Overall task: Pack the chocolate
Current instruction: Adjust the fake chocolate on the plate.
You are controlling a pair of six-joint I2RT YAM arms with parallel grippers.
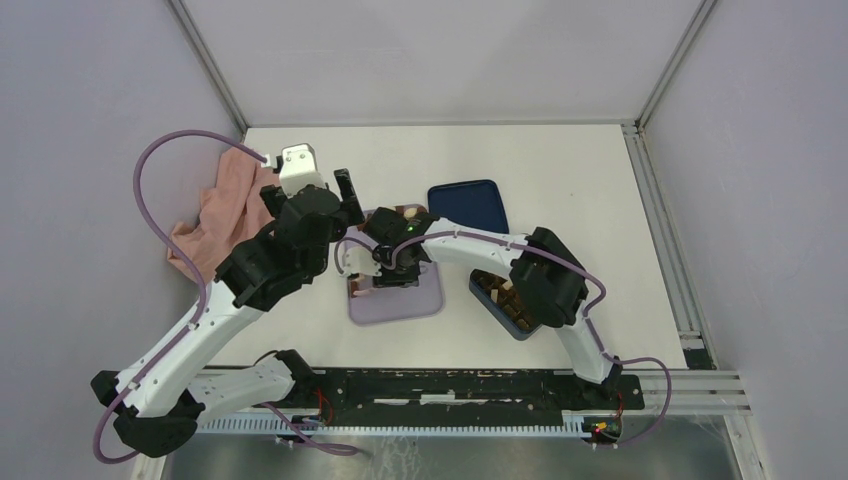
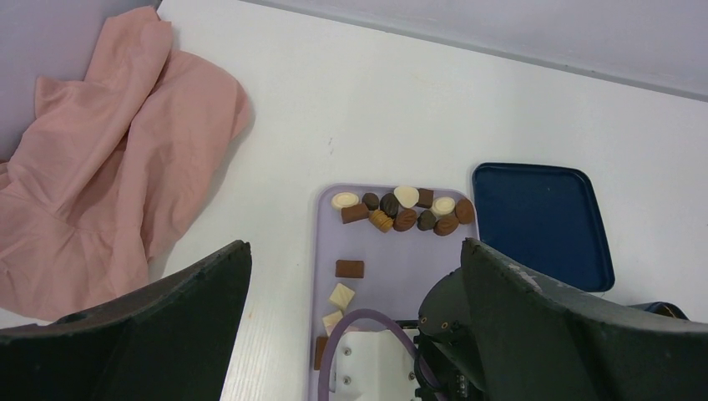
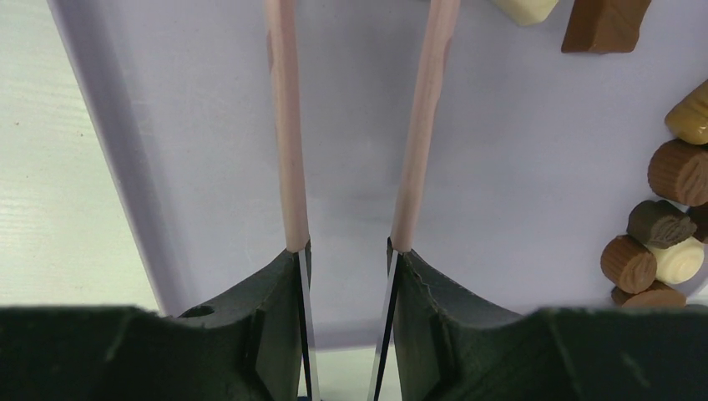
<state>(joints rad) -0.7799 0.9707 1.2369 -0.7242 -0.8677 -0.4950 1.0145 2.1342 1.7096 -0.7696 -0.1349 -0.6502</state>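
Observation:
The chocolate [image 2: 405, 210] is a cluster of brown and cream pieces at the far end of the lilac tray [image 2: 392, 259], with a few loose pieces [image 2: 349, 268] nearer. More chocolate [image 3: 659, 225] lies along the right edge of the right wrist view. My right gripper [image 3: 346, 246] is shut on a pair of pink-tipped tongs [image 3: 288, 125] that reach out over bare tray [image 3: 518, 150]. The tong tips run out of view, and nothing shows between the arms. My left gripper [image 2: 355, 334] hangs wide open above the tray's left side, holding nothing.
A dark blue box [image 1: 505, 300] with brown compartments sits right of the tray [image 1: 395, 305], mostly under the right arm. A flat dark blue lid [image 1: 468, 205] lies behind it. A pink cloth [image 1: 225, 210] is bunched at the table's left edge.

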